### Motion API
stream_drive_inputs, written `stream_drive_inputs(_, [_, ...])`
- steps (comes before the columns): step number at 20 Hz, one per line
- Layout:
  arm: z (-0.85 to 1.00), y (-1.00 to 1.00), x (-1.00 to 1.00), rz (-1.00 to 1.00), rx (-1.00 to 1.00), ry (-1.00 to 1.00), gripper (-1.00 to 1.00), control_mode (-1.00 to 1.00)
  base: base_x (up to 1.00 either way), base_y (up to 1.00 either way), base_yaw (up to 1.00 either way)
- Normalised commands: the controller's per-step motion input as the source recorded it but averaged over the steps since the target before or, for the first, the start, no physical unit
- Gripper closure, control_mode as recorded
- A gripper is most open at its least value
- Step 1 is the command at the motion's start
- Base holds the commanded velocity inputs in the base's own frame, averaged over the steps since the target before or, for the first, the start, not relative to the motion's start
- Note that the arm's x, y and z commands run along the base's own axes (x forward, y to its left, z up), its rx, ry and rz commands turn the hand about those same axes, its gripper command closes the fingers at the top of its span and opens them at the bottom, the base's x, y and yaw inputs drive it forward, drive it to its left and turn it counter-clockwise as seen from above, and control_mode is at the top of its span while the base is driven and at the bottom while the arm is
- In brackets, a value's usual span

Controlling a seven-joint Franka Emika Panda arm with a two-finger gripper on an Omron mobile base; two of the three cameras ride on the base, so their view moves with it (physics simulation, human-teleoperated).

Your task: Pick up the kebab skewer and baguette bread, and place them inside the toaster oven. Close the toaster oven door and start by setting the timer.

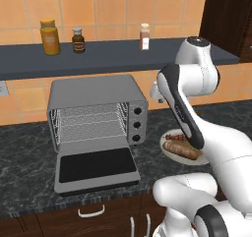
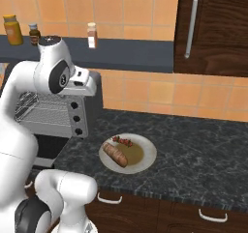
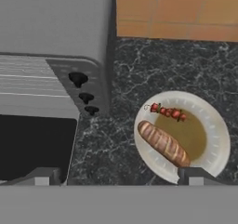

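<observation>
My pincer hangs wide open, holding nothing, high over the counter. Below it a plate holds the bread and skewer, side by side. Left stands the oven, door down.

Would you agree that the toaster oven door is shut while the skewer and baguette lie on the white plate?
Not quite: the toaster oven door is dropped open, as the left base view shows. The kebab skewer and baguette bread do lie on the white plate.

Toaster oven door dropped flat, oven mouth open; bare surface gap between oven and plate; shelf overhangs above.
</observation>
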Motion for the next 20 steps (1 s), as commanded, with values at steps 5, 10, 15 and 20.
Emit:
stream_drive_inputs(5, [0.00,0.80,-0.36,-0.09,-0.05,-0.28,-1.00,-1.00,0.00,0.00,0.00])
stream_drive_inputs(10, [-0.01,0.92,-0.23,0.01,-0.19,-0.22,-1.00,-1.00,0.00,0.00,0.00])
stream_drive_inputs(15, [-0.23,0.74,-0.12,-0.02,-0.16,-0.11,-1.00,-1.00,0.00,0.00,0.00])
stream_drive_inputs(20, [-0.38,0.47,-0.05,-0.04,-0.01,-0.03,-1.00,-1.00,0.00,0.00,0.00])
